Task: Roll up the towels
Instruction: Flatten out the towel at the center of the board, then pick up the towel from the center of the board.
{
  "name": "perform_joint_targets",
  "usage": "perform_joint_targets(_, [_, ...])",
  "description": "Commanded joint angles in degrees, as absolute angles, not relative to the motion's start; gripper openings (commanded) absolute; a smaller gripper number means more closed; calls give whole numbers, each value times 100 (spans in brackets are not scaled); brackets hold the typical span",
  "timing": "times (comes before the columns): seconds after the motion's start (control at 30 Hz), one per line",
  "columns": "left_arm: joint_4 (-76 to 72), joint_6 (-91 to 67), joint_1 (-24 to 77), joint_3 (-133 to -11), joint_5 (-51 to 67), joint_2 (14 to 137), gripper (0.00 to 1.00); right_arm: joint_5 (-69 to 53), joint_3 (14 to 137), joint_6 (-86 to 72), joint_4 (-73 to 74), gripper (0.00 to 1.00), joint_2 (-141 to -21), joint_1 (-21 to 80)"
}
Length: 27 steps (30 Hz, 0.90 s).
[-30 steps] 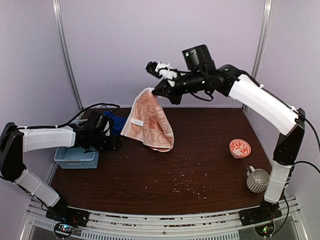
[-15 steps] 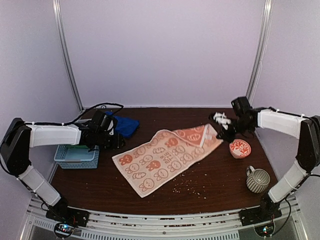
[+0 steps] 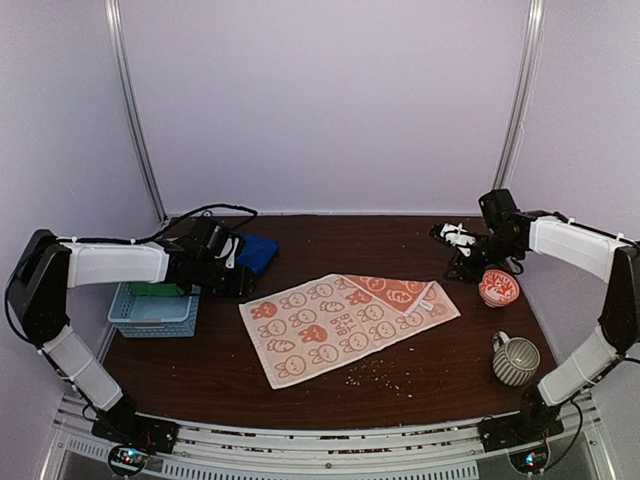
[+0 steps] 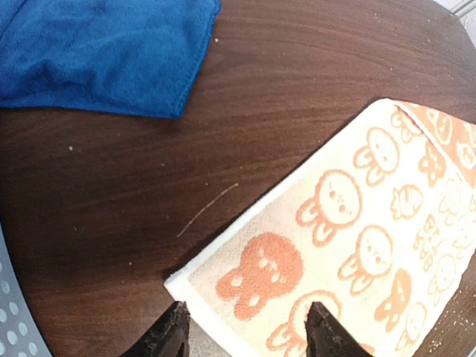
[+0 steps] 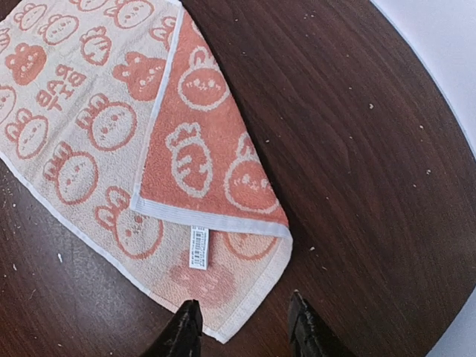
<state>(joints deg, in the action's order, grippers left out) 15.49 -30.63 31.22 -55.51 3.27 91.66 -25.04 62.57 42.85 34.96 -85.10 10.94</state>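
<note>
Orange towel (bunny print) lies spread on the surface, its right corner folded over. Left pincer hovers open above its left corner, right pincer open above the folded one. Blue towel lies beyond its left end.

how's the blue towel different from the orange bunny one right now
The blue towel is plain royal blue; the orange bunny towel carries a rabbit pattern. The blue towel lies compact at the back left; the orange bunny towel is spread flat mid-table, one corner folded over. Both rest on the table, neither rolled.
</note>
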Motion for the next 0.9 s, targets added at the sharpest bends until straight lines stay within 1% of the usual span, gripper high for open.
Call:
perform_joint_targets(0.0, [2100,-3136,3137,-5780,420,9372,55,-2425,6497,4287,3557,39,-9105,1575])
perform_joint_targets(0.1, [2579,-3316,3133,-5991,277,9671,60,-1959,6695,4561,3516,37,-9456,1980])
perform_joint_targets(0.17, [2676,-3443,3127,-6004,157,9740,66,-1772,6850,4595,3529,37,-9679,2171])
perform_joint_targets(0.2, [2713,-3480,3123,-6020,87,9766,67,-1732,6922,4582,3540,37,-9791,2252])
perform_joint_targets(0.33, [2965,-3537,3093,-6169,-179,10025,68,-1655,7065,4545,3589,40,-10126,2483])
perform_joint_targets(0.43, [2852,-3550,3018,-6179,-149,10159,67,-1466,7043,4539,3557,42,-10326,2608])
perform_joint_targets(0.53, [2657,-3474,2953,-6259,23,10271,59,-1284,7040,4456,3454,42,-10464,2620])
perform_joint_targets(0.6, [2650,-3406,2939,-6375,77,10368,56,-1182,7084,4398,3447,42,-10537,2619])
perform_joint_targets(0.87, [2598,-3342,2927,-6586,88,10666,50,-1379,7102,4411,3595,44,-10593,2621])
